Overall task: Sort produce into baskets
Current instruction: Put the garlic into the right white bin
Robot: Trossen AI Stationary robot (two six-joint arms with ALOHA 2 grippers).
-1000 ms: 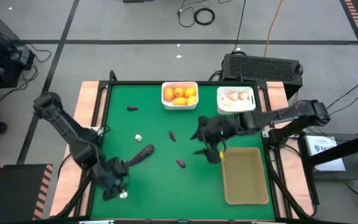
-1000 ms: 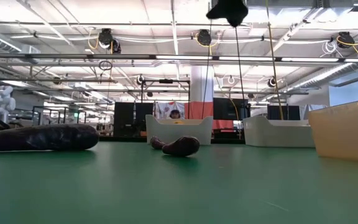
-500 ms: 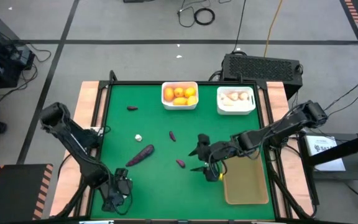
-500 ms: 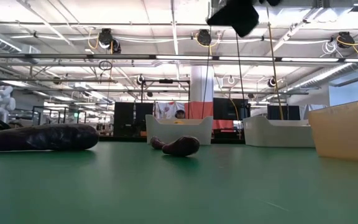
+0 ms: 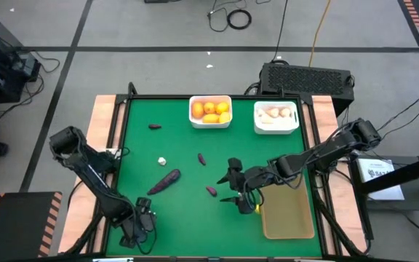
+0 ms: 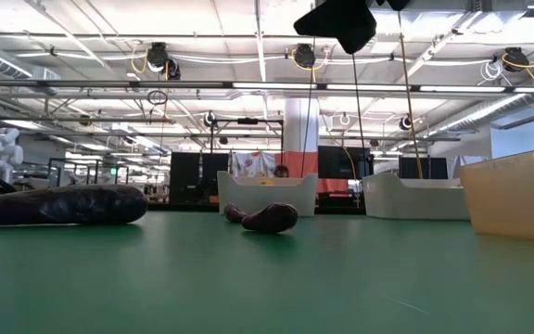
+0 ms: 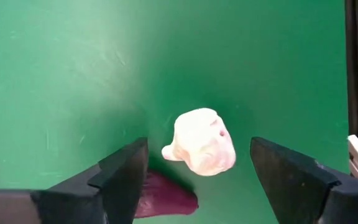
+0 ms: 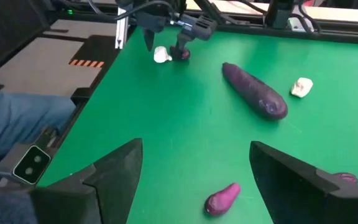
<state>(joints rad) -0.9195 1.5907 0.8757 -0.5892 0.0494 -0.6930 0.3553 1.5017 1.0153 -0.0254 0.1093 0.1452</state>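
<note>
So the left gripper [image 7: 197, 168] has its jaws spread open, down by the front-left corner of the green desk [image 5: 188, 182], with a lumpy white garlic-like bulb [image 7: 201, 141] sitting between them and a small dark purple piece [image 7: 163, 198] close to that bulb. The right gripper [image 5: 236, 188] has its jaws open too, nothing in them, hanging above the middle of the desk just beside the flat tan rectangular tray [image 5: 288, 207] that lies along the right edge. A short purple piece [image 5: 211, 191] is near it, the long dark purple piece [image 5: 164, 180] lies left of centre, another white bulb [image 5: 162, 161] sits a bit further back, plus two more small purple bits [image 5: 202, 158] [image 5: 154, 126]. At the back edge, one white rounded-square bin [image 5: 210, 111] holds orange-yellow fruits [image 5: 211, 110], and the other white bin [image 5: 276, 117] holds pale bulbs [image 5: 273, 113].
</note>
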